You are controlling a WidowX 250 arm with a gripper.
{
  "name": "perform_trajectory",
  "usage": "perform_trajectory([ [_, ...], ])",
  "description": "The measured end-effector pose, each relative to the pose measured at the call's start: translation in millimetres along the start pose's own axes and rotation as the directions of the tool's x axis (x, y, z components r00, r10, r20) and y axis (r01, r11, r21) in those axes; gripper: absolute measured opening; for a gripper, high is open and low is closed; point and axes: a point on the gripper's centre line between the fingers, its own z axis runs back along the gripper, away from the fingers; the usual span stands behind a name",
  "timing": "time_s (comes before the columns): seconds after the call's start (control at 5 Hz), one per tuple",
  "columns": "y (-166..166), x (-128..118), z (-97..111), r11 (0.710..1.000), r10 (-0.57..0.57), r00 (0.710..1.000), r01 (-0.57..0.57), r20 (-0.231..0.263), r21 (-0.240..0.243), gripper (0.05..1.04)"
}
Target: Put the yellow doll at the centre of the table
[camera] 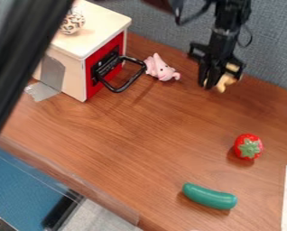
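- Camera view: the yellow doll (226, 82) is near the back of the table (158, 131), right by the black gripper (210, 82). It is not at the middle yet.
- I can't tell if the jaws are apart, together or clamped on the doll. Part of the doll is hidden behind the gripper, so a bad hold would be hard to spot.
- If the hold is only on a small bit, the doll could spin or slip out when it goes up. It looks small and bumpy, so I think that could happen easily.
- If the gripper misses, it could poke the doll and push it to the gray wall (269, 56). Then it would be harder to reach.
- Going too far to the box (67, 40) could make the doll bump the pink toy (160, 68) or catch on the black handle (129, 81).
- Coming too far to the front could knock the strawberry (248, 146) or the green pickle (210, 196). The round strawberry might roll.
- Letting go too high could make the doll bounce or tip, and land away from the middle.
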Motion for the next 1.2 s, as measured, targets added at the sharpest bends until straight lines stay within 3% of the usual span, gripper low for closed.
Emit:
perform_trajectory([
  [0.2,-0.5,-23.6,18.9,1.000,-0.002,1.000,0.002,0.028,0.001,0.073],
  [0.4,2.4,-67.2,21.9,1.000,0.005,1.000,-0.005,0.009,0.017,0.072],
  [0.6,4.9,-93.6,6.8,0.999,0.006,1.000,-0.006,-0.020,0.031,0.080],
  [0.8,13.7,-99.2,1.8,0.998,0.040,0.999,-0.038,-0.029,0.050,0.122],
  [1.0,22.7,-102.7,-6.6,0.996,0.065,0.997,-0.063,-0.040,0.062,0.314],
  [1.2,26.4,-108.5,-9.4,0.995,0.059,0.997,-0.055,-0.054,0.080,0.612],
])
